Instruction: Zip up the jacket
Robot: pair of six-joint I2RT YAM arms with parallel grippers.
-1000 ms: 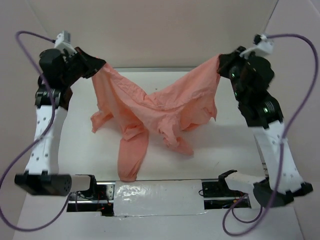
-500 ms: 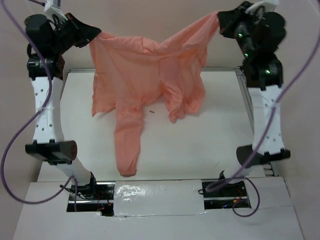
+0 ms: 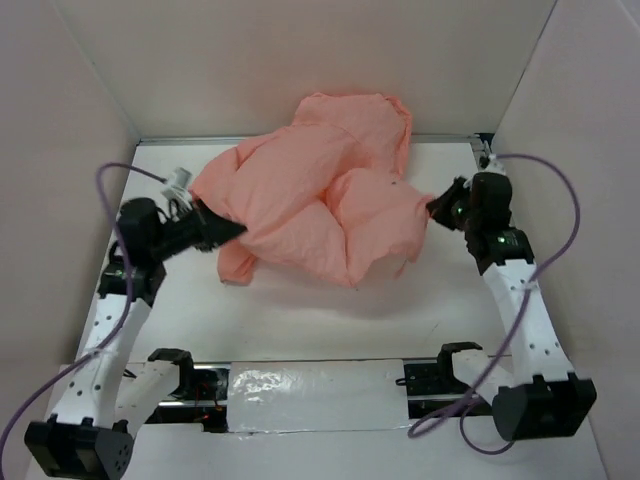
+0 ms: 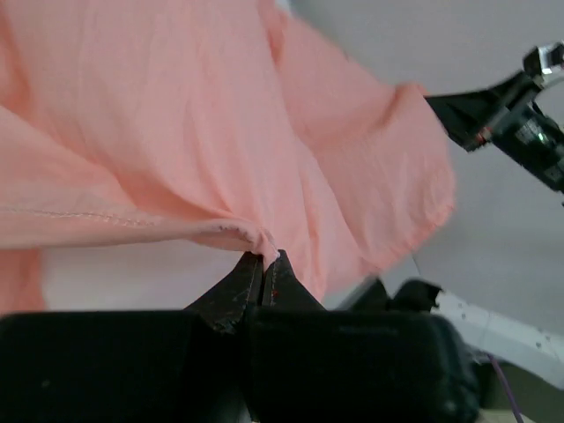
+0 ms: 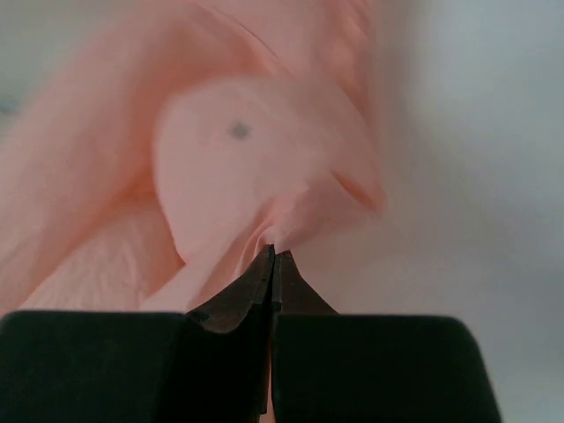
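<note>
Jacket (image 3: 320, 195) sits puffed up in a loose heap over the far half of the table (image 3: 330, 315). At the heap's left edge the left gripper (image 3: 236, 230) is pinched tight on a fold. The right gripper (image 3: 433, 207) is clamped on the jacket's right edge.

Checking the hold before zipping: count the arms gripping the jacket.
2. The left fingers pinch the jacket at its left edge; the right fingers pinch its right edge.

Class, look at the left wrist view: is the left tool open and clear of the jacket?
No: the left tool is shut, pinching a seamed edge of the jacket.
</note>
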